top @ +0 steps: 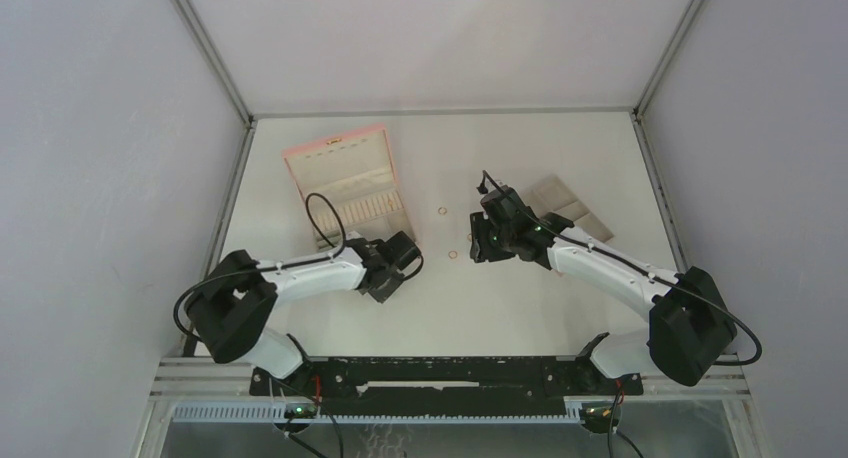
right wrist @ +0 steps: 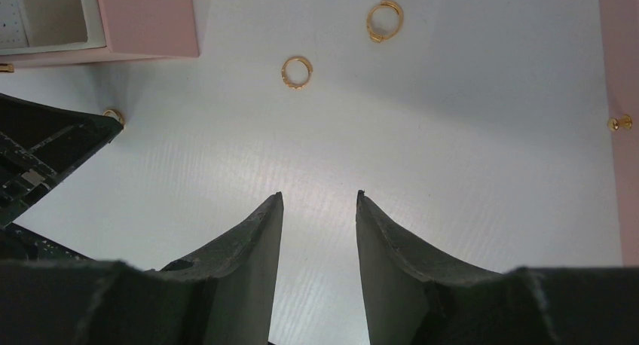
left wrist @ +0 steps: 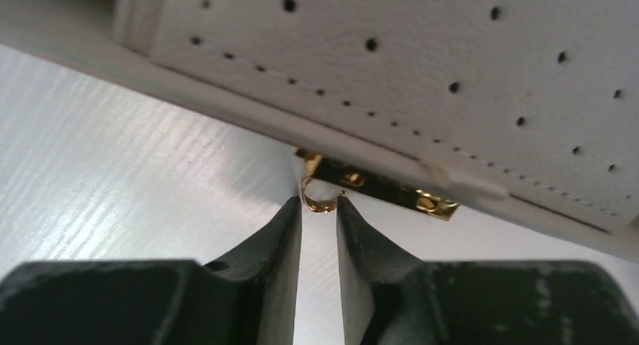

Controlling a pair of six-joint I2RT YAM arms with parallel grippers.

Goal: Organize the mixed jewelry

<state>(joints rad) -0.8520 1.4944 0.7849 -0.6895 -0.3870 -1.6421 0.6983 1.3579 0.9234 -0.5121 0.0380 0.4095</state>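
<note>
My left gripper [left wrist: 319,203] pinches a tiny orange-copper ring [left wrist: 319,205] between its fingertips, low over the table, right in front of the pink box's gold clasp [left wrist: 377,187]. In the top view the left gripper [top: 407,255] is at the front right corner of the open pink box [top: 340,150]. My right gripper [right wrist: 317,196] is open and empty, above the bare table. Two loose rings lie ahead of it, one near [right wrist: 296,71] and one farther [right wrist: 385,19]. They also show in the top view, one [top: 453,253] close to the right gripper [top: 476,246] and another [top: 442,214] farther back.
The beige compartmented tray [top: 572,206] lies behind the right gripper. A pink edge with a small gold knob [right wrist: 619,123] shows at the right of the right wrist view. The left arm's tip [right wrist: 45,157] shows at its left, with the pink box [right wrist: 147,17] above.
</note>
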